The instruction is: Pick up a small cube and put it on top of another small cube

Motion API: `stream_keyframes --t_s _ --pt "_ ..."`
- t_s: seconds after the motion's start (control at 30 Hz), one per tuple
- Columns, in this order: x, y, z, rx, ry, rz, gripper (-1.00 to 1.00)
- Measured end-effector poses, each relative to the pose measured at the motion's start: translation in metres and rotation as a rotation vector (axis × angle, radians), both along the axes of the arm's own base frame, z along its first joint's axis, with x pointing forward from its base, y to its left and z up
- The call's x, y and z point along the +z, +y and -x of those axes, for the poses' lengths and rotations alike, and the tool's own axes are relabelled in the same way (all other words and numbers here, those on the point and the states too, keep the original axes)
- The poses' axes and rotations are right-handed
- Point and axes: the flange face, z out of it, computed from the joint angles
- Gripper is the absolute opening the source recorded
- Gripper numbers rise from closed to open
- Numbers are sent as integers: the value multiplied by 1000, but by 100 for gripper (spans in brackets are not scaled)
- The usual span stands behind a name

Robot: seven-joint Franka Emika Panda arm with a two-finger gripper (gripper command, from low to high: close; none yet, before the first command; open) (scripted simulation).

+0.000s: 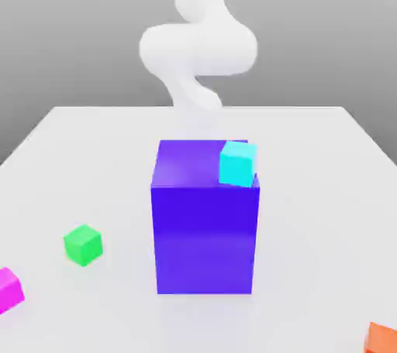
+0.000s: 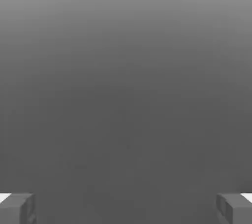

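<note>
**Hand view: fingers spread wide over bare grey, cubes well away**

Hand view has the gripper (image 2: 126, 208) with its two grey fingertips (image 2: 17, 208) standing far apart, released, with nothing between them and only plain grey beyond them.

Seen from the exterior view, the white arm (image 1: 198, 49) rises behind the big blue-purple block (image 1: 205, 227), which stands in the middle of the white table (image 1: 310, 188). A cyan cube (image 1: 237, 164) sits on the block's top, at its corner toward the exterior view's right. The small magenta cube (image 1: 9, 289) lies on the table at the exterior view's left edge, well apart from the fingers. The small green cube (image 1: 83, 244) rests near it, between the magenta cube and the block, touching neither. An orange cube (image 1: 382, 338) lies at the exterior view's lower right corner.
</note>
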Motion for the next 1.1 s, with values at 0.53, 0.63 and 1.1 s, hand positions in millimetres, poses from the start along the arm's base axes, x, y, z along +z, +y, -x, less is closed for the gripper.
stream_keyframes --t_s 0.53,0.63,1.1 --pt "-218 -162 -99 290 410 295 0" --pt "-265 -194 -98 362 481 314 0" --pt "-487 -309 -24 744 711 271 0"
